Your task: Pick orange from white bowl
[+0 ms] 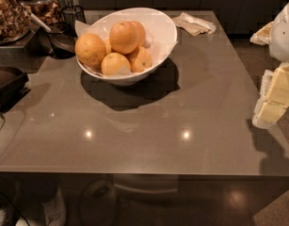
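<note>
The white bowl [160, 29] stands at the back middle of the grey table, lined with white paper, and holds several oranges. The orange [124, 36], large, smooth and pale peach-orange, lies on top of the pile. A deeper golden dimpled orange [90, 49] sits at the bowl's left rim. Smaller yellow-orange ones [115, 62] lie at the front, and another shows behind the top one. My gripper [274, 98], white with pale yellow parts, hangs at the right edge of the view beside the table's right side. It is far right of the bowl and holds nothing that I can see.
A crumpled napkin [196, 23] lies at the back right of the table [148, 135]. Jars of snacks [7, 13] and black wire holders [64, 32] stand at the back left. A dark flat object [7, 81] sits at the left edge.
</note>
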Controlling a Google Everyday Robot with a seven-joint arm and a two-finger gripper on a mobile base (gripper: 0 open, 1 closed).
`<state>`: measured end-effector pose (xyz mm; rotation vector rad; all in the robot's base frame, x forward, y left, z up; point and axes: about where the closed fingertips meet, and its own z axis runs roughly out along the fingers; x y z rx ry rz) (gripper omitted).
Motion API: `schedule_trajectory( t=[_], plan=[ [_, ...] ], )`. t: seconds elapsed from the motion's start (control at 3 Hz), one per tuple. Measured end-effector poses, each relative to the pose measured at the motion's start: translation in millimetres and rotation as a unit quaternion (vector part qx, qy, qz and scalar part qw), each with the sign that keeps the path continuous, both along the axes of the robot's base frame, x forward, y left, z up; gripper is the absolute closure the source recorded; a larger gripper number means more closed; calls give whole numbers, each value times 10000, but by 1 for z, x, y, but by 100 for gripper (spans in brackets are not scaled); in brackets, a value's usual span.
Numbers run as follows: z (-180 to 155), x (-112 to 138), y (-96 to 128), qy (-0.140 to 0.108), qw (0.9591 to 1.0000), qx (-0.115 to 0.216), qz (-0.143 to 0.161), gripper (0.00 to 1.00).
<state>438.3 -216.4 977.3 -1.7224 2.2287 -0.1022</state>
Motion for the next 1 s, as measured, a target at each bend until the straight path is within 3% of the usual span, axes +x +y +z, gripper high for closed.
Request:
schedule_trajectory(
  t=[0.67, 1.0],
  plan=[
    [4, 6, 4, -90, 9999, -17, -145, 0],
    [10, 38, 10, -72, 9983, -83, -576, 0]
  ],
)
